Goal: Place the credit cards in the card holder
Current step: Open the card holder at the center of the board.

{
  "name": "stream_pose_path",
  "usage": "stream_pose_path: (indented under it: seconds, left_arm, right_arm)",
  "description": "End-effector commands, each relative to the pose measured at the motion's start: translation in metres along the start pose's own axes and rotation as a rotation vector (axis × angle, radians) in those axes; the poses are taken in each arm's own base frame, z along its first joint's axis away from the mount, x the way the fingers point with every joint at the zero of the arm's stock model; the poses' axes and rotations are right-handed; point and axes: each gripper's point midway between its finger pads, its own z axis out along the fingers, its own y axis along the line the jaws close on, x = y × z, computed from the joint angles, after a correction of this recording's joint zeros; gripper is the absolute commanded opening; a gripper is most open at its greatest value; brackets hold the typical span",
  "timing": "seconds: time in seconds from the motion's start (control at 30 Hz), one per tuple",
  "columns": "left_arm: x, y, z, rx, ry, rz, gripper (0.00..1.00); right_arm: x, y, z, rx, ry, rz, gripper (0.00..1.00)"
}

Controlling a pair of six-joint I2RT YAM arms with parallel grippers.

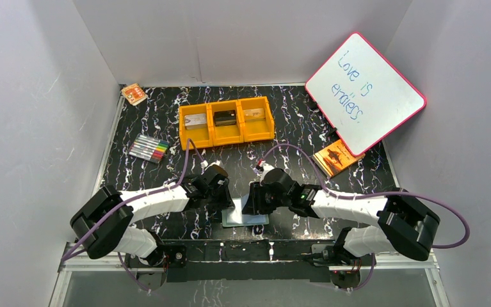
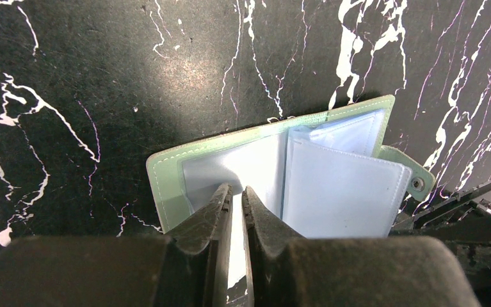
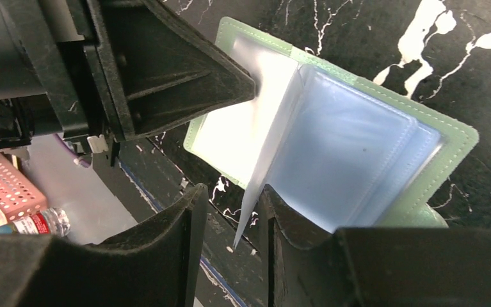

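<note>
Near edge of black white-veined marble-look table (image 1: 306, 137): grey-green square folding card holder (image 2: 345, 192) lies open and flat, pale blue clear plastic pockets facing up, snap tab at its R side in the left wrist view. It sits btwn the two arms.

Left gripper (image 2: 233, 192): jaws nearly together over the pale L half. Right gripper (image 3: 230, 195): jaws partly spread, a raised clear leaf standing in the gap, not clamped.

Further back, L: set of coloured markers (image 1: 148, 149) lying flat. Centre: orange plastic three-compartment tray (image 1: 227, 137), one card per bin: silver-grey card (image 1: 196, 120) L, black card (image 1: 225, 117) mid, tan card (image 1: 251, 114) R. All well apart from the card holder.

R of the tray: orange flat booklet (image 1: 335, 158), partly under a tilted pink-framed whiteboard (image 1: 365, 93) w/ blue writing. Far L corner: small orange patterned packet (image 1: 134, 94).
</note>
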Motion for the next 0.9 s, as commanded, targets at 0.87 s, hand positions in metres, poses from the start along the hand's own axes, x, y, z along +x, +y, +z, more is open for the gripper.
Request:
stream_pose_path:
  seconds: [0.87]
  left_arm:
    - [0.002,-0.003,0.002,0.011,0.014,0.008,0.09]
  right_arm:
    - [-0.007,0.028,0.004,-0.24,-0.031,0.04,0.5]
